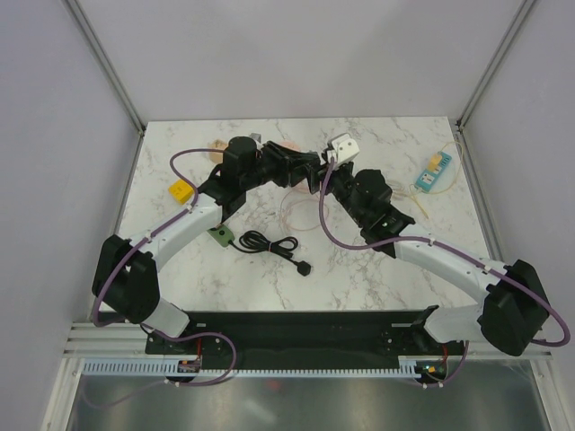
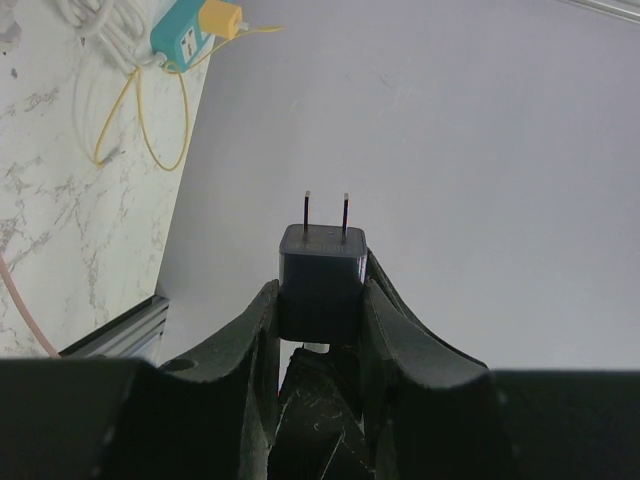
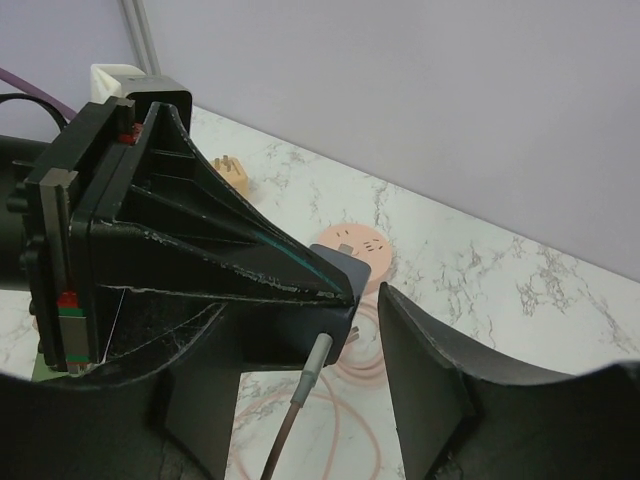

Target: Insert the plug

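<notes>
My left gripper (image 2: 320, 292) is shut on a dark charger block (image 2: 322, 268) whose two metal prongs point away toward the grey wall. In the right wrist view the same block (image 3: 335, 262) sits at the tip of the left gripper's fingers, held above the table. A grey connector (image 3: 317, 355) on a pinkish-brown cable (image 3: 285, 435) sits in the block's underside. My right gripper (image 3: 305, 325) is open, its fingers (image 3: 430, 375) either side of the connector and apart from it. In the top view both grippers meet at the table's middle back, left (image 1: 308, 171) and right (image 1: 329, 180).
A pink round socket (image 3: 358, 258) lies on the marble below the block, with the pink cable loop (image 1: 296, 215) nearby. A teal power strip (image 1: 434, 171) lies at the right. A yellow piece (image 1: 182, 191), a green box (image 1: 220, 235) and a black cable (image 1: 274, 245) lie left of centre.
</notes>
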`<state>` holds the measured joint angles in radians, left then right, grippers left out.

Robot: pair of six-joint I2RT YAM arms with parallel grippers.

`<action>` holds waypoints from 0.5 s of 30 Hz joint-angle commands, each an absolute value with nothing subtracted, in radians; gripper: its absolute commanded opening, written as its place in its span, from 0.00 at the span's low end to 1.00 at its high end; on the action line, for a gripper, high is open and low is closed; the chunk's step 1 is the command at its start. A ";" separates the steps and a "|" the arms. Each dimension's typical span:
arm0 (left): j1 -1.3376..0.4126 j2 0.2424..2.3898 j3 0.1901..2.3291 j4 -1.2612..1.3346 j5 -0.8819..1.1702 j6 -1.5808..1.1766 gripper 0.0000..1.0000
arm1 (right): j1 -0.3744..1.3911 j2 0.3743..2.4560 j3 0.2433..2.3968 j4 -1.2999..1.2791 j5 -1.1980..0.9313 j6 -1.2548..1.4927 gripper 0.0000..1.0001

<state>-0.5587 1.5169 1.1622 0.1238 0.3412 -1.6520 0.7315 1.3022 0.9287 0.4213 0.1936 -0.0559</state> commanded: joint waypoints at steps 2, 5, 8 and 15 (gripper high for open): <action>-0.572 1.454 1.201 0.164 0.350 -1.629 0.02 | 0.735 1.344 0.968 0.466 0.244 -0.074 0.57; -0.575 1.440 1.193 0.163 0.347 -1.626 0.02 | 0.735 1.350 0.969 0.482 0.259 -0.078 0.47; -0.577 1.436 1.186 0.163 0.342 -1.625 0.02 | 0.735 1.355 0.974 0.491 0.270 -0.086 0.20; -0.577 1.437 1.186 0.206 0.373 -1.582 0.66 | 0.733 1.318 0.982 0.457 0.271 -0.092 0.00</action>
<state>-0.5591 1.5005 1.1622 0.1284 0.3042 -1.6344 0.7418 1.3361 0.9451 0.4759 0.2440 -0.0757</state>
